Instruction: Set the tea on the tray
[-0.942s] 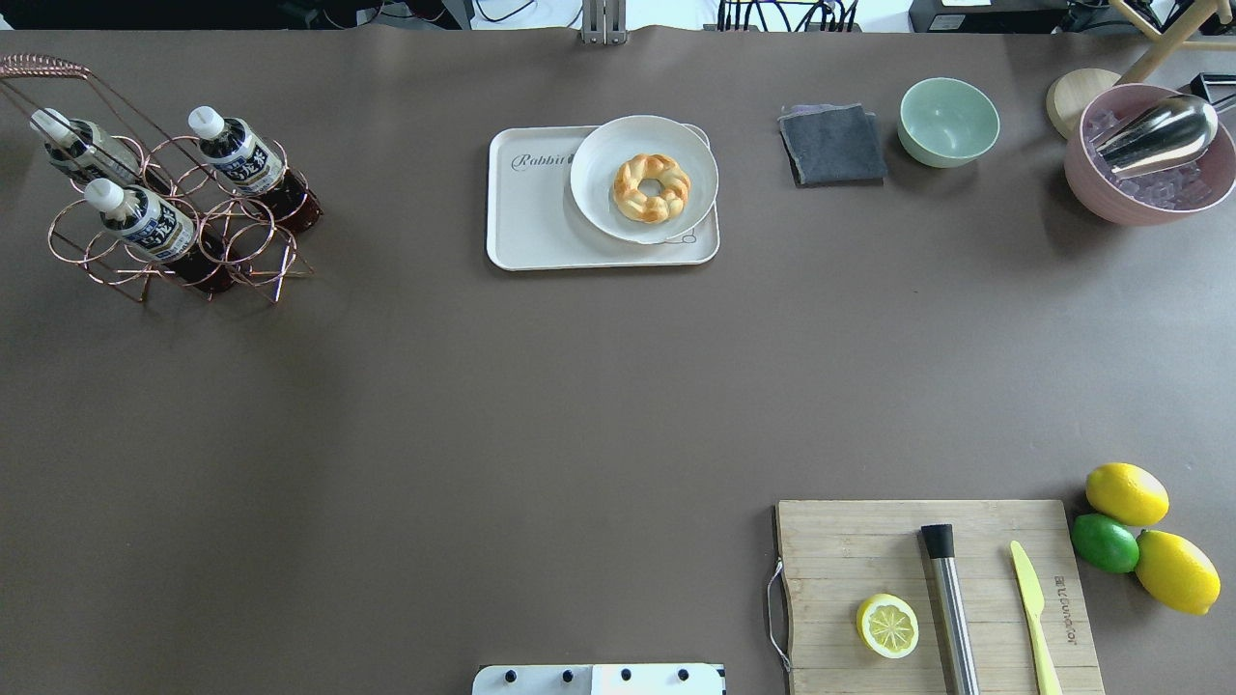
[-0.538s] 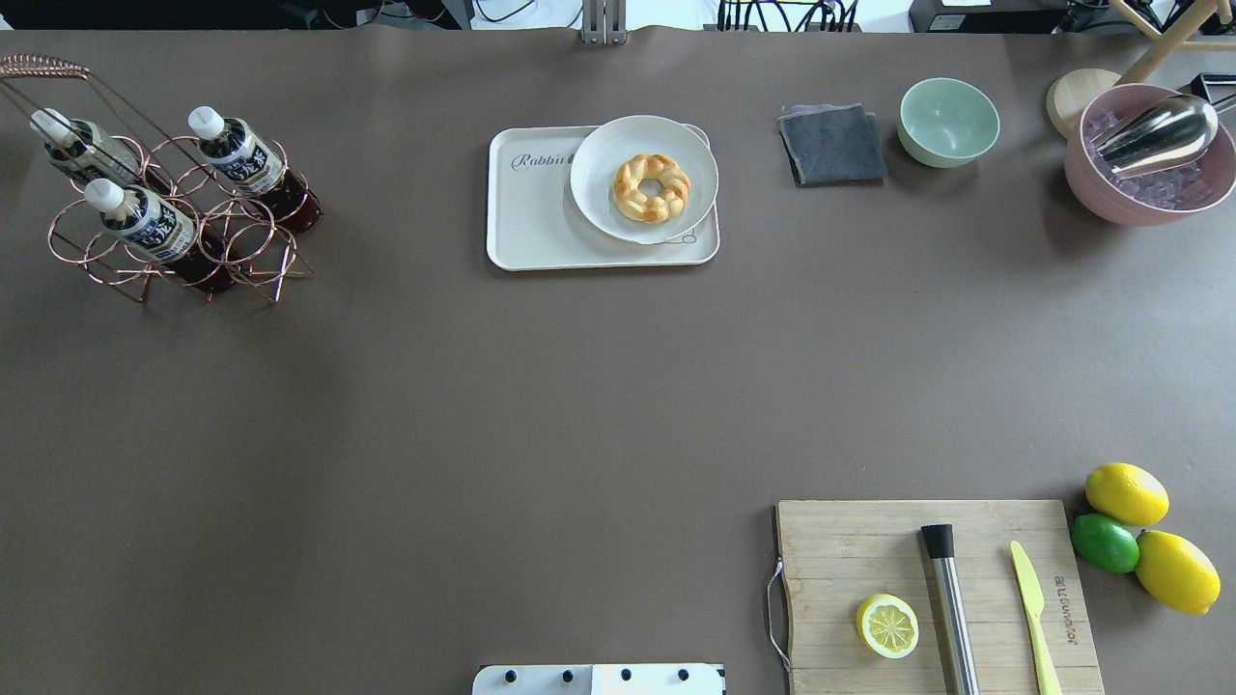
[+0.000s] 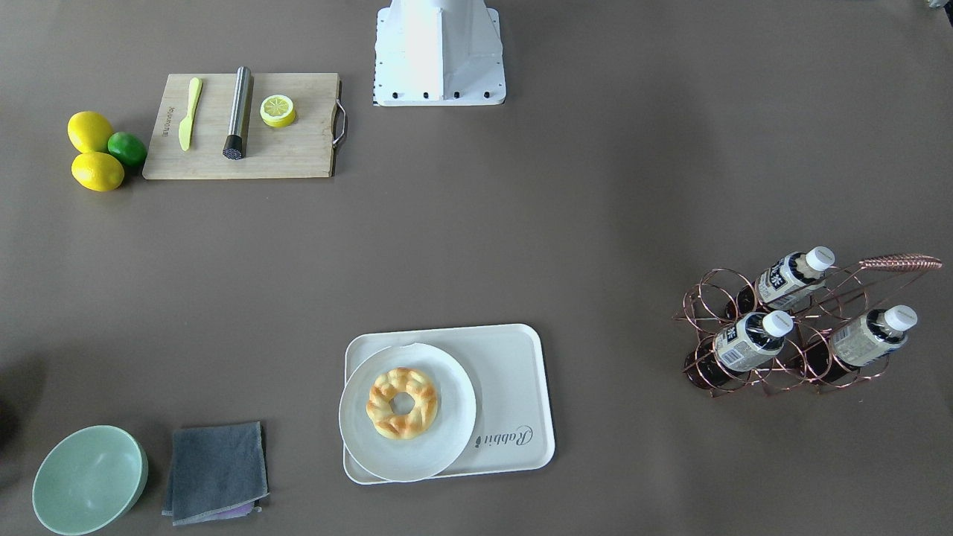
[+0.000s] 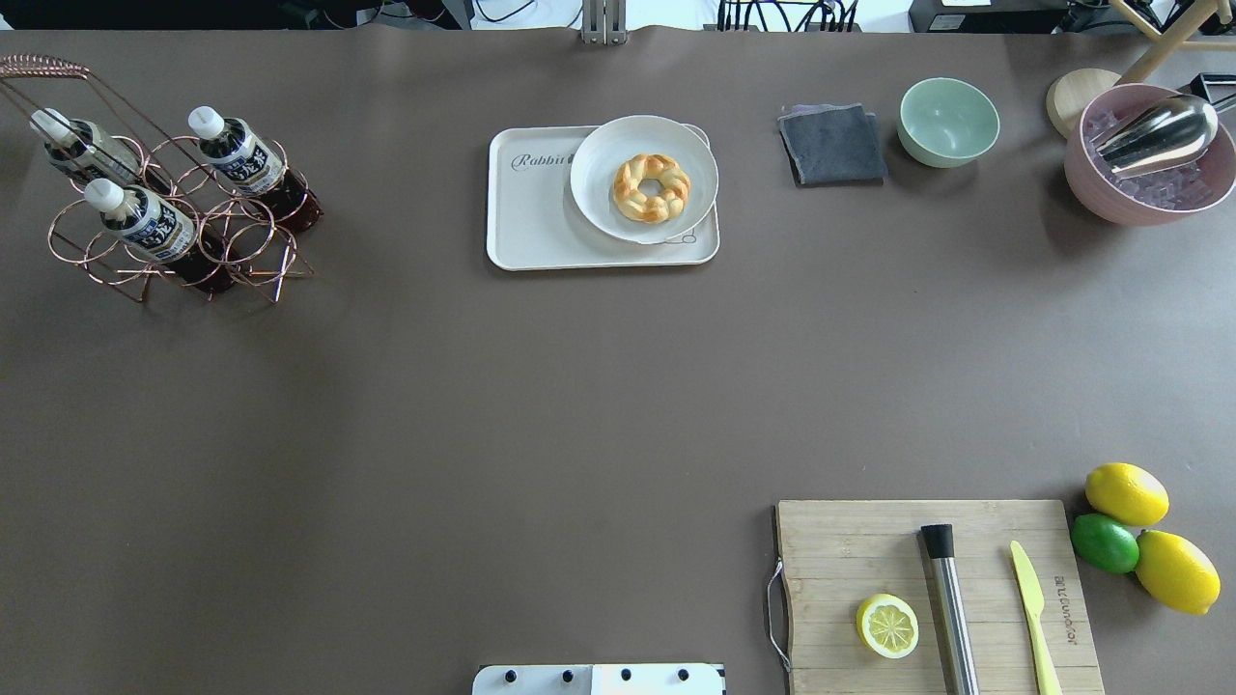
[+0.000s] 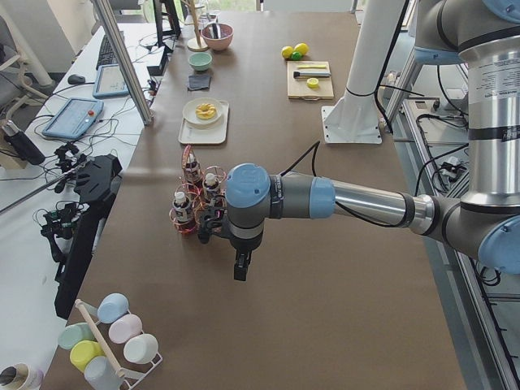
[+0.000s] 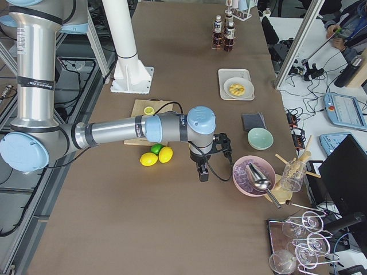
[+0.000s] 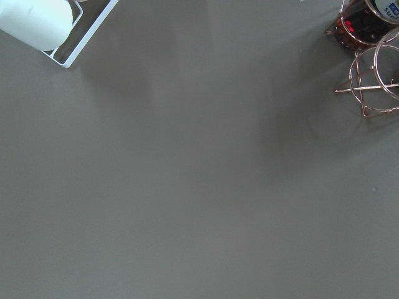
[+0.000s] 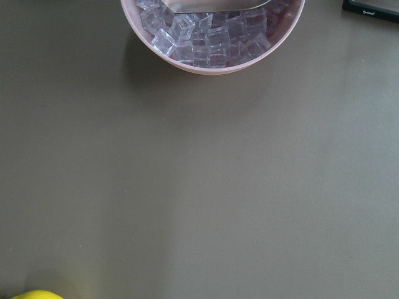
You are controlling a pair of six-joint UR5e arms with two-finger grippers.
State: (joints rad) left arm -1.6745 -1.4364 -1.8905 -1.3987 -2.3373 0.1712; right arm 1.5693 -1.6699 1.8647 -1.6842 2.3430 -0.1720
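Observation:
Three tea bottles (image 4: 237,150) (image 4: 145,220) (image 4: 82,145) with white caps stand tilted in a copper wire rack (image 4: 241,253) at the far left. They also show in the front view (image 3: 748,339). The white tray (image 4: 536,227) with "Rabbit" lettering lies at the far middle; it also shows in the front view (image 3: 514,372). My left gripper (image 5: 241,268) hangs over the table just short of the rack, seen only in the left side view. My right gripper (image 6: 202,172) hangs near the pink bowl, seen only in the right side view. I cannot tell whether either is open or shut.
A round white plate (image 4: 599,154) with a braided pastry (image 4: 651,186) covers the tray's right part. Beyond lie a grey cloth (image 4: 832,145), a green bowl (image 4: 948,122) and a pink bowl of ice (image 4: 1149,188). A cutting board (image 4: 869,550) and lemons (image 4: 1126,493) sit front right.

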